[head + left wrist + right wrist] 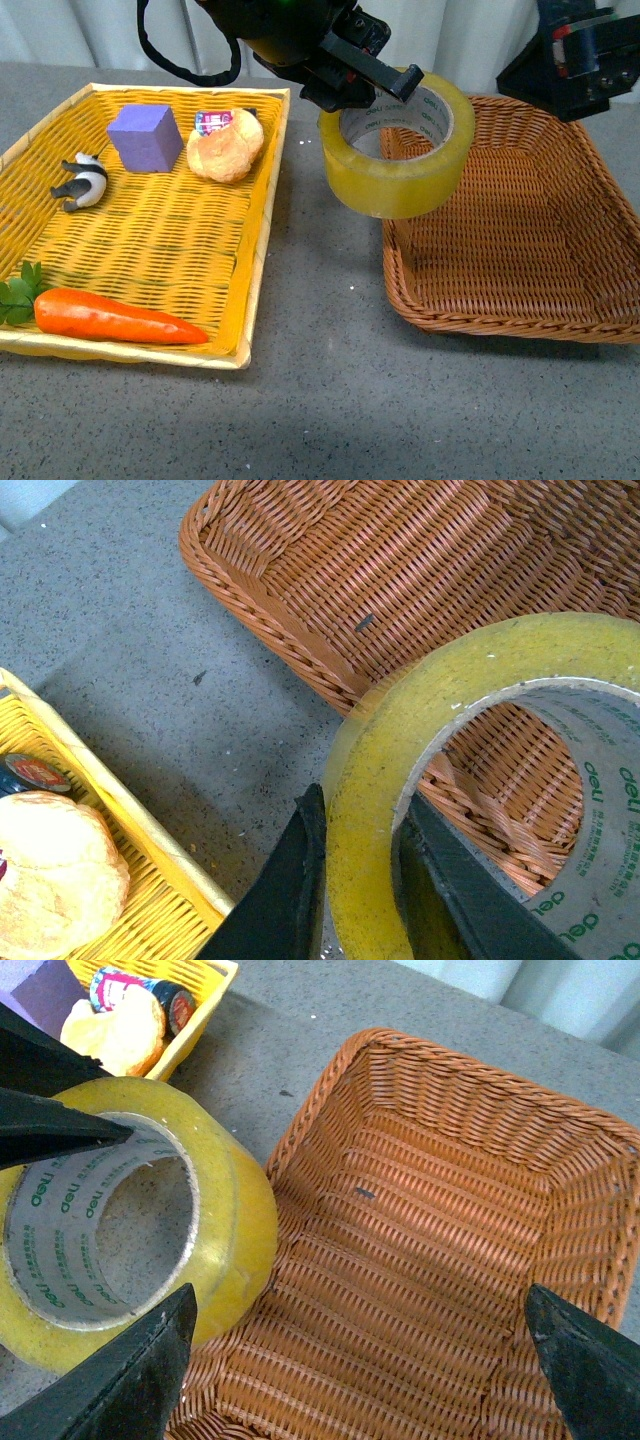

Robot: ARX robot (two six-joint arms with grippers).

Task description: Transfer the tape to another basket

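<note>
We find the left claw point(388, 82) closed on the tape point(400, 165), one finger inside the core and the other against the outer wall, so the roll hangs tilted below it, off the bench point(330, 410). The tape sits over the left rim of the basket point(500, 325), toward the bench's far edge, partly above the basket and partly above the bare strip beside it. The roll is a thick ring of translucent yellow film on a white core printed in green. The basket is shallow, rectangular brown wicker with a rounded rim. The right claw point(360, 1360) is spread wide above the basket and grips nothing. The bench is speckled grey. A shallow yellow woven tray point(262, 200) lies at its left side.
</note>
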